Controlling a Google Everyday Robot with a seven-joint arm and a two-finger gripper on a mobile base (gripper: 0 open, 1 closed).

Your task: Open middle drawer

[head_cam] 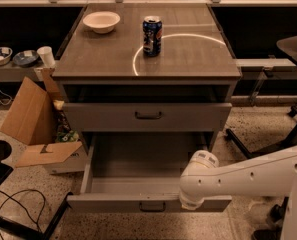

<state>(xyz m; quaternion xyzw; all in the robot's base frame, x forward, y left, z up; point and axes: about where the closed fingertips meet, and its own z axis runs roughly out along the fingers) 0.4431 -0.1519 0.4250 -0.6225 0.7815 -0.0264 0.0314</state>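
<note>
The middle drawer is pulled far out of the grey cabinet. Its plain grey inside shows, and its front panel with a small dark bar handle faces me at the bottom. My white arm reaches in from the right, with its rounded wrist over the right part of the drawer's front edge. My gripper sits under that wrist at the front panel and is mostly hidden by it.
The drawer above is nearly shut. A blue can and a white bowl stand on the cabinet top. An open cardboard box lies to the left. Cables lie on the floor, and a chair base stands to the right.
</note>
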